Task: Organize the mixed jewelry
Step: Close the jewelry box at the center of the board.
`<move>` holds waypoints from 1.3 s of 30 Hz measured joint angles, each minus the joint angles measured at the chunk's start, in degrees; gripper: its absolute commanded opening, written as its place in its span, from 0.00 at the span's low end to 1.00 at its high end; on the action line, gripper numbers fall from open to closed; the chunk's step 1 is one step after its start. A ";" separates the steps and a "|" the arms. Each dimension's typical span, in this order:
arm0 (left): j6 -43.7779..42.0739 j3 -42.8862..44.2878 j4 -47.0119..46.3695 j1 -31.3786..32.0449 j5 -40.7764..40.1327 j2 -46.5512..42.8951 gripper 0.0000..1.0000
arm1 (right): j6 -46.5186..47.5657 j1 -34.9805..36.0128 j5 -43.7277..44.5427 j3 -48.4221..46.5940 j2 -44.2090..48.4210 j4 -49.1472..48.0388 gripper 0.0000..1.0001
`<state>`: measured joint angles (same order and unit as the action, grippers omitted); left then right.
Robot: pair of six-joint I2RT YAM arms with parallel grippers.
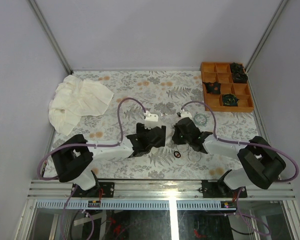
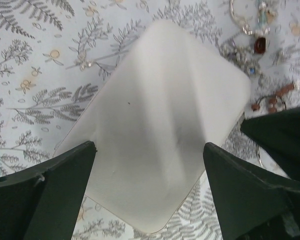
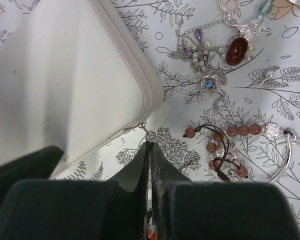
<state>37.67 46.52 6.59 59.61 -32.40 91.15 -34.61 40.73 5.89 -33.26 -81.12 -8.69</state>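
Seen from above, both sets of fingertips are hidden under the dark wrist housings; a black ring (image 1: 177, 154) lies nearest the bases; the right gripper (image 3: 150, 148) is pressed together, pinching the small zipper pull (image 3: 148, 133) at a corner of the white jewelry box (image 3: 65, 75); the left gripper (image 2: 149, 146) is spread astride that box, contact unclear; the mixed jewelry (image 3: 208, 82) sprawls just beside the box, partly cut off by frame edges; farther back lie a crumpled cloth (image 1: 77, 102) on the left and an orange compartment tray (image 1: 210, 76) on the right
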 measured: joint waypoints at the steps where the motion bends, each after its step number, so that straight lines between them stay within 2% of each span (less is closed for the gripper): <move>1: 0.04 -0.07 -0.85 -0.63 0.00 0.13 0.90 | 0.13 -0.17 -0.20 -0.13 -0.46 -0.04 0.00; 11: 0.28 -0.35 -7.21 -8.33 2.14 0.48 0.90 | 2.86 -1.33 -1.49 -7.45 -5.88 1.75 0.00; 16: 0.20 -0.04 -8.57 -12.31 4.24 0.07 0.90 | 4.31 -1.70 -2.08 -10.62 -6.93 3.41 0.02; 20: 0.02 0.00 -9.64 -15.23 6.10 0.00 0.91 | 5.11 -1.70 -2.56 -12.22 -7.78 4.22 0.08; 24: -0.50 0.20 -9.66 -17.07 6.91 -0.22 0.91 | 5.79 -1.79 -2.58 -13.09 -7.61 5.46 0.27; 28: -1.51 0.92 -8.55 -17.68 7.58 -0.31 0.94 | 6.32 -1.81 -2.56 -13.20 -6.12 7.41 0.32; 31: -1.99 1.57 -6.10 -17.77 7.96 -0.85 0.96 | 6.88 -1.86 -2.56 -13.57 -3.80 9.46 0.45; 32: -2.12 1.57 -4.96 -17.88 8.13 -1.49 1.00 | 6.97 -1.86 -2.58 -13.62 -2.95 9.92 0.50; 39: -2.34 1.53 2.91 -18.49 10.12 -11.87 1.00 | 7.06 -1.90 -4.66 -13.00 6.05 12.48 0.77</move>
<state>35.33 48.05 9.50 41.12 -22.28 79.29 -27.55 38.83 1.23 -46.26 -75.07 3.79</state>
